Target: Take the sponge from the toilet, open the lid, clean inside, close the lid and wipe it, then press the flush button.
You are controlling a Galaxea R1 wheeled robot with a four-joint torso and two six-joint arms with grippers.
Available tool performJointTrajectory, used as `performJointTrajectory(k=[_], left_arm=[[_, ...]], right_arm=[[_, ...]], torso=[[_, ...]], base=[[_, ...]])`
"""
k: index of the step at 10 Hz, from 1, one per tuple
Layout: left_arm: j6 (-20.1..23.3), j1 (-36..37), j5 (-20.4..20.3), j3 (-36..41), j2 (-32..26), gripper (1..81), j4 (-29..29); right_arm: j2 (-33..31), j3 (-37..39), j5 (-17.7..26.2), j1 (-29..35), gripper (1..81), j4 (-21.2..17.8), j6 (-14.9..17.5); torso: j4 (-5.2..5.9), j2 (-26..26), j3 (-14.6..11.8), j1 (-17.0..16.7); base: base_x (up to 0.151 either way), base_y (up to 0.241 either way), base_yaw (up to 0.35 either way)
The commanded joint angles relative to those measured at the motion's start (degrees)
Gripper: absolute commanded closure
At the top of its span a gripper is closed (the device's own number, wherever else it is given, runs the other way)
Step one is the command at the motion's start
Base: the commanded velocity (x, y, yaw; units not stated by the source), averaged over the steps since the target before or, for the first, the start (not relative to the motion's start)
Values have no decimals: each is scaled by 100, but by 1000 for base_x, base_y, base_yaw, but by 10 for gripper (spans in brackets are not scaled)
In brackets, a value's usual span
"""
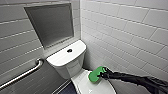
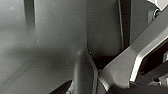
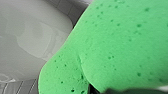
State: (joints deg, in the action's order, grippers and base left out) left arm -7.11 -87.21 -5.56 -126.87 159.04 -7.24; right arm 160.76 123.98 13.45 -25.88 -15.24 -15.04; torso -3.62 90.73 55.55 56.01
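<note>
The right claw (image 1: 101,72) grips the bright green sponge (image 1: 94,75) tight, right at the back end of the closed white lid (image 1: 85,85) by the tiled wall (image 1: 125,30) — and the little dark flush button (image 1: 69,50) sits behind on top of the toilet (image 1: 65,65).

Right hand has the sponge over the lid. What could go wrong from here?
The sponge sticks out well past the right hand, so it may fold or slip when pressed. The arm runs close to the tiled wall and might brush it. The lid looks shut and glossy, hard to lift.
</note>
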Motion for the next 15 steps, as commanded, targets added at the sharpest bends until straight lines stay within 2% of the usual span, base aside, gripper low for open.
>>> performJointTrajectory(k=[1, 3, 6, 8, 10, 11, 15], left_arm=[[43, -38, 415, 92, -12, 10, -49], [43, -46, 415, 92, 6, 10, -49], [43, -55, 591, 92, -3, 10, -23], [43, -73, 591, 101, -38, 10, 3], [34, -117, 599, 101, -74, 10, 12], [34, -125, 617, 127, -117, 10, 12], [-1, -143, 617, 408, -293, 10, 12]], right_arm=[[494, 642, 150, 746, 811, -111, -165], [836, 1161, 141, 737, 811, -103, -447], [1233, 1628, 97, 764, 811, -111, -456], [1207, 1646, 1, 553, 811, -111, -684], [1102, 1848, -640, 158, 811, -120, -956], [1040, 1909, -729, 61, 811, -111, -1071], [681, 1752, -738, -177, 811, -120, -1079]], torso=[[0, 0, 0, 0], [0, 0, 0, 0], [0, 0, 2, 0], [0, 0, 2, 0], [0, 0, 2, 0], [0, 0, 2, 0], [0, 0, 2, 0]], base=[[0, 0, 0], [0, 0, 0], [0, 0, 0], [0, 0, 0], [0, 0, 0], [0, 0, 0], [0, 0, 0]])
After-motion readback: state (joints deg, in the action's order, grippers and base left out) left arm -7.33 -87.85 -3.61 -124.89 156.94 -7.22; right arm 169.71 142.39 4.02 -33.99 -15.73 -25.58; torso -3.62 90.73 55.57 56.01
